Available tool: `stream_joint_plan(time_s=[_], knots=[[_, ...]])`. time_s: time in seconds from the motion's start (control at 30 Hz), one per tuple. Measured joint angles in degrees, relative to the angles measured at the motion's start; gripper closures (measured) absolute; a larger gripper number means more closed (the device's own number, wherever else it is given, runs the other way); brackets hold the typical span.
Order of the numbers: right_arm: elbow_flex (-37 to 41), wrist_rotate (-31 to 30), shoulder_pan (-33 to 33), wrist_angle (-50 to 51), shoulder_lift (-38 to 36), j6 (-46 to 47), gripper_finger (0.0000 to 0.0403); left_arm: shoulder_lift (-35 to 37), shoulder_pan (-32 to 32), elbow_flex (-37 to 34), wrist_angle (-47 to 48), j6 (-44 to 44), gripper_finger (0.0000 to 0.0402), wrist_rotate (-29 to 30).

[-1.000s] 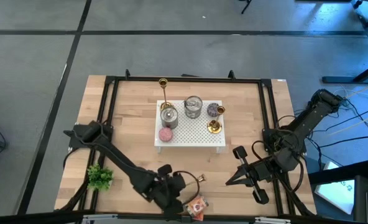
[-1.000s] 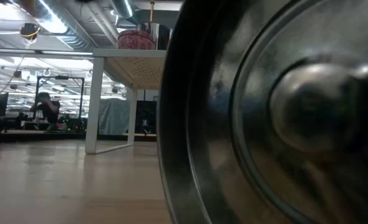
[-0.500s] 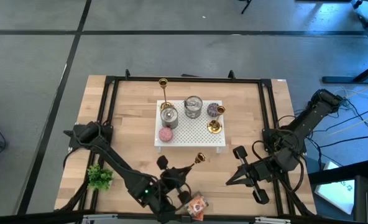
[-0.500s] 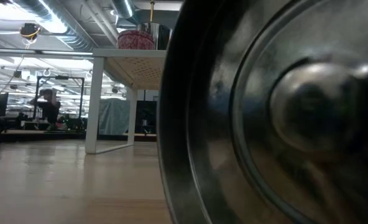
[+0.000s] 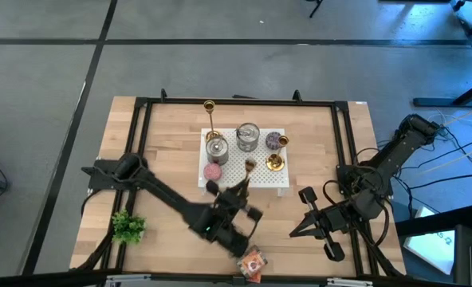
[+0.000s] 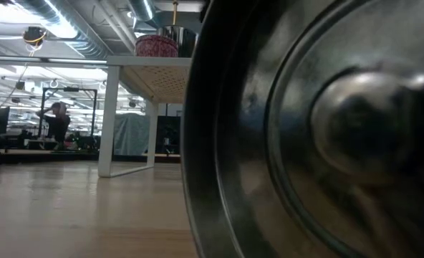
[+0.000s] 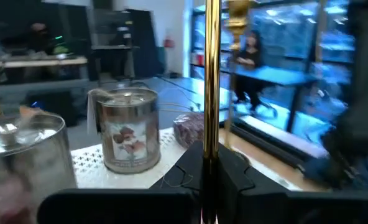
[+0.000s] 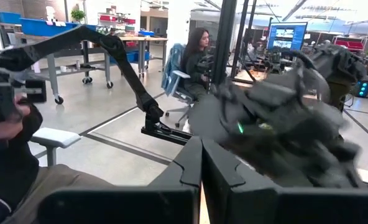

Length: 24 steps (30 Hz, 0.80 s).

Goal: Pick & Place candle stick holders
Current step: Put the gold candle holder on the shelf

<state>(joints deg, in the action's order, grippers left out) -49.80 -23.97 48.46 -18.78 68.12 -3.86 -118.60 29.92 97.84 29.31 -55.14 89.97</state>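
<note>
My left gripper [image 5: 234,194] is shut on a slim gold candle stick holder [image 5: 246,174] just at the near edge of the white perforated stand [image 5: 260,177]. The holder's cup end [image 5: 249,166] is over the stand. On the stand are a tall gold holder [image 5: 210,119], a short gold holder [image 5: 276,159], two silver tins [image 5: 247,137] and two small candles. My right gripper [image 8: 201,165] is shut and empty at the table's near right. My left gripper pinches the gold holder's thin stem [image 7: 210,134] between its two fingers, which lie across it. It comes from the table's near side. The holder is lifted clear of the table, and its stem rises above the fingers. Its base is hidden.
A green plant [image 5: 128,227] and an orange packet [image 5: 253,263] lie near the table's near edge. A black frame [image 5: 236,101] runs around the table. A big shiny round thing [image 6: 319,136] fills most of the low view. People sit in the room beyond.
My left gripper has carried the gold holder up from the table's near edge toward the far edge, to the white stand. The holder's cup end has come over the stand's near edge.
</note>
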Motion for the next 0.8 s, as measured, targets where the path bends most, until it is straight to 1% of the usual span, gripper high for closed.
stream_joint_plan(time_s=[0.13,0.23,0.47,0.8], knots=[[0.0,0.0,-0.1,0.2,0.0,0.0,0.0398,-3.5,-3.8,-0.1,0.9,-5.0,0.0394,0.3],[0.0,0.0,-0.1,0.2,0.0,0.0,0.0398,-4.8,-4.8,0.1,0.5,-7.9,0.0394,1.3],[0.0,0.0,-0.1,1.9,0.0,0.0,0.0398,-5.3,-5.5,0.1,0.6,-5.3,0.0393,1.6],[0.0,0.0,-0.1,1.7,0.0,0.0,0.0398,-5.4,-7.0,0.1,0.7,-4.0,0.0392,1.0]])
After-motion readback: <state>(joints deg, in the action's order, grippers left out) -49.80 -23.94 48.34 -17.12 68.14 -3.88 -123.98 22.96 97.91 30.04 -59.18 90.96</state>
